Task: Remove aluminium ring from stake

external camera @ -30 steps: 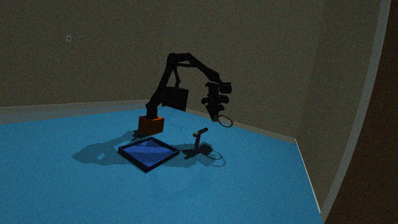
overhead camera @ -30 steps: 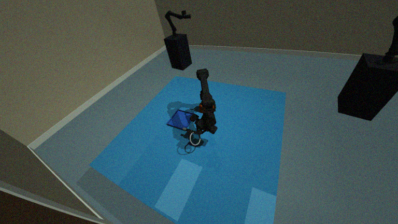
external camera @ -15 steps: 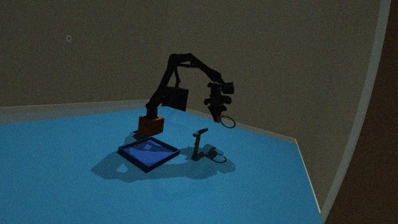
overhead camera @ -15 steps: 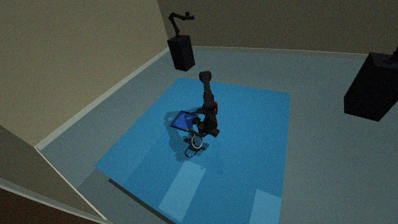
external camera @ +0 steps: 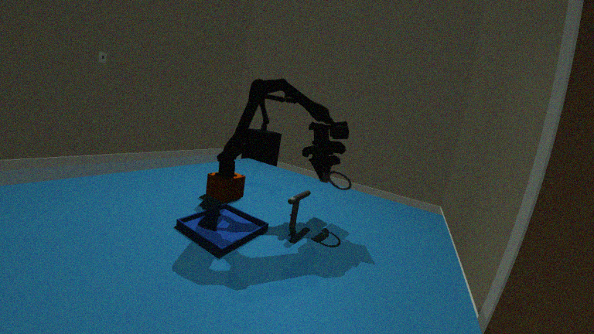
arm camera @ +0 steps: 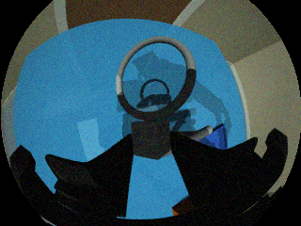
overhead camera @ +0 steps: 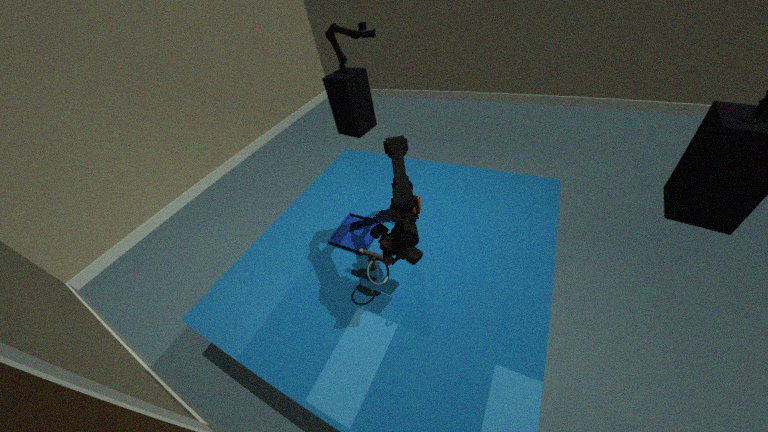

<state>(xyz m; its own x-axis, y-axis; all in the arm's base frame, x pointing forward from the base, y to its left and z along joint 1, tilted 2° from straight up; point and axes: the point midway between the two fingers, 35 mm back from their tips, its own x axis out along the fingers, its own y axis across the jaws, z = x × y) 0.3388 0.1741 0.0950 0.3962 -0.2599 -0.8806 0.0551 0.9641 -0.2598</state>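
Overhead, stake's foot seems hidden — exterior shows it, ringless [external camera: 292, 240].Sideways, the ring [overhead camera: 368, 275] [external camera: 340, 189] [arm camera: 123, 104] clears the stake [external camera: 294, 216] — overhead, apparently overlapping.

1. Dim room, drab walls [overhead camera: 158, 65] [external camera: 394, 93] [arm camera: 268, 80], grey floor [overhead camera: 623, 302].
2. From above, one black block [overhead camera: 350, 103] stands beyond the counter's [overhead camera: 481, 268] [external camera: 87, 230] [arm camera: 56, 94] far-left corner.
3. Another block [overhead camera: 716, 178] [external camera: 269, 148], off its right edge.
4. Pale light [overhead camera: 353, 370] [arm camera: 89, 137] near the front edge.

The stake [external camera: 294, 219] is standing upright, its cross-bar [overhead camera: 370, 254] [external camera: 299, 197] [arm camera: 203, 135] blocking low passage over its foot; above the stake, open air is leaving room, and the tray's low walls are rising beside it.
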